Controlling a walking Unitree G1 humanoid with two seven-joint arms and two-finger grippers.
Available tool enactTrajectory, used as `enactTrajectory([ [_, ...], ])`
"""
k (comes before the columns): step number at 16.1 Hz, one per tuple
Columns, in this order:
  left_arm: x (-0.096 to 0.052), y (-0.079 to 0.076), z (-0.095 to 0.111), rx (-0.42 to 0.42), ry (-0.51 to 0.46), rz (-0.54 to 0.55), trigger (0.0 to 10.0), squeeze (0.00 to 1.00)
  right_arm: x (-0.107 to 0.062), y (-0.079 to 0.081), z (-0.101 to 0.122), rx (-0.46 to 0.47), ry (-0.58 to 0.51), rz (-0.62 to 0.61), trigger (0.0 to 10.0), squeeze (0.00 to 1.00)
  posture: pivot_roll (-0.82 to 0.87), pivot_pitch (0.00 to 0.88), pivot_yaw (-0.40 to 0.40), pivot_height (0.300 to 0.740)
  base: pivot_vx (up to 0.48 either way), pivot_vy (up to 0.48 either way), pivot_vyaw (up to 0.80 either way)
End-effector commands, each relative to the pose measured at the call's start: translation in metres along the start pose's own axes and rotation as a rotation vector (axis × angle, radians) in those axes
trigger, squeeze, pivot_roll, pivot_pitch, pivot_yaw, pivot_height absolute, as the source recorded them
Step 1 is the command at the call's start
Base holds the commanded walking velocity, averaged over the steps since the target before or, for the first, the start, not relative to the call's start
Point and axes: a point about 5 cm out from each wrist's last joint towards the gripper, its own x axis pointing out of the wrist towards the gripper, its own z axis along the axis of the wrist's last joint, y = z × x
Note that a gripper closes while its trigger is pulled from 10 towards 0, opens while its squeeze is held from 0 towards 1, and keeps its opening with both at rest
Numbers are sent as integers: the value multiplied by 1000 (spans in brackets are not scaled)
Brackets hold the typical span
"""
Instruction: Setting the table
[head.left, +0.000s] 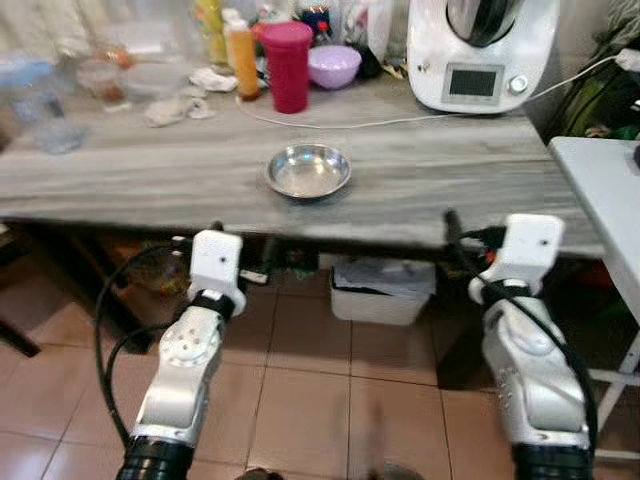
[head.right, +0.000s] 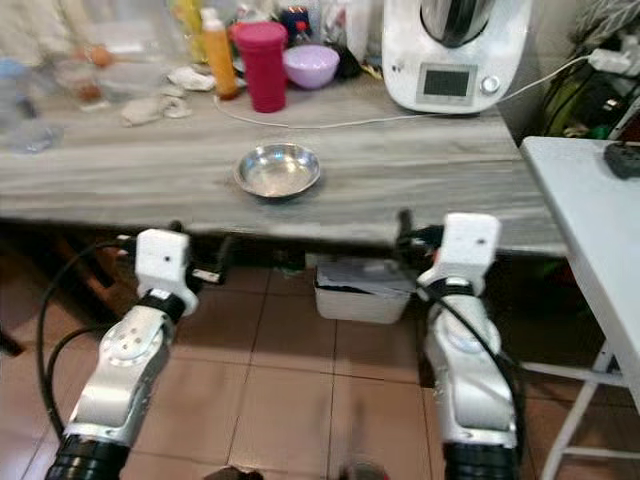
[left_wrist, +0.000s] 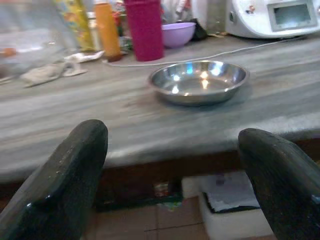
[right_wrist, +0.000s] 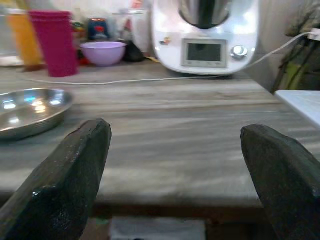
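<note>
Steel catches the light near the front edge of the grey wood-grain worktop, where a shallow metal bowl sits by itself, upright and empty as far as can be seen. Both arms are held out low in front of the worktop's edge, above the level of its surface. The left gripper points toward the bowl with its two black fingers spread wide apart and nothing between them; the right gripper faces the bare stretch of worktop beside the bowl, fingers likewise wide apart and holding nothing. At the back of the worktop stand a magenta cup, an orange bottle, a lilac bowl and a white kitchen machine whose cable trails across the surface behind the metal bowl. Some clear containers and crumpled cloths lie toward the far left. A white side table stands to the robot's right, and a white bin sits on the tiled floor under the worktop. Judged from this, the setting is barely begun: one bowl is laid out, with no cutlery, plate or cup beside it, and neither gripper is carrying anything. Fetching further pieces appears to be what remains, possibly the cup from the back row.
</note>
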Motion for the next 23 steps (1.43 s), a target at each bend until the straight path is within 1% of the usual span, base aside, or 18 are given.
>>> enactTrajectory([
  [1, -1, -2, -3, 7, 15, -6, 10000, 0, 1, -2, 2, -8, -9, -8, 10000, 0, -211, 75, 45, 740, -322, 0, 0],
  [7, -2, -4, -3, 7, 16, -14, 10000, 0, 1, -2, 1, -10, -10, -11, 10000, 0, -211, 79, 43, 740, -322, 0, 0],
  [8, -2, -6, -2, 0, -2, -35, 10000, 0, 1, -2, 1, -12, -10, -9, 10000, 0, -210, 81, 41, 740, 0, 0, 0],
  [10, -5, -8, -1, -48, -24, -76, 10000, 0, 1, -2, 1, -15, -11, -8, 10000, 0, -210, 81, 41, 740, 0, 0, 0],
  [13, -6, -10, -1, -15, -24, -83, 10000, 0, 1, -3, 1, -17, -11, -9, 10000, 0, -210, 81, 41, 740, 0, 0, 0],
  [17, -4, -12, -3, -30, -12, -102, 10000, 0, 1, -2, 1, -16, -13, -10, 10000, 0, -216, 81, 44, 740, 0, -311, 0],
  [23, -4, -13, -3, -30, -8, -119, 10000, 0, 0, -2, 0, -15, -11, -10, 10000, 0, -217, 85, 47, 740, 0, -362, 0],
])
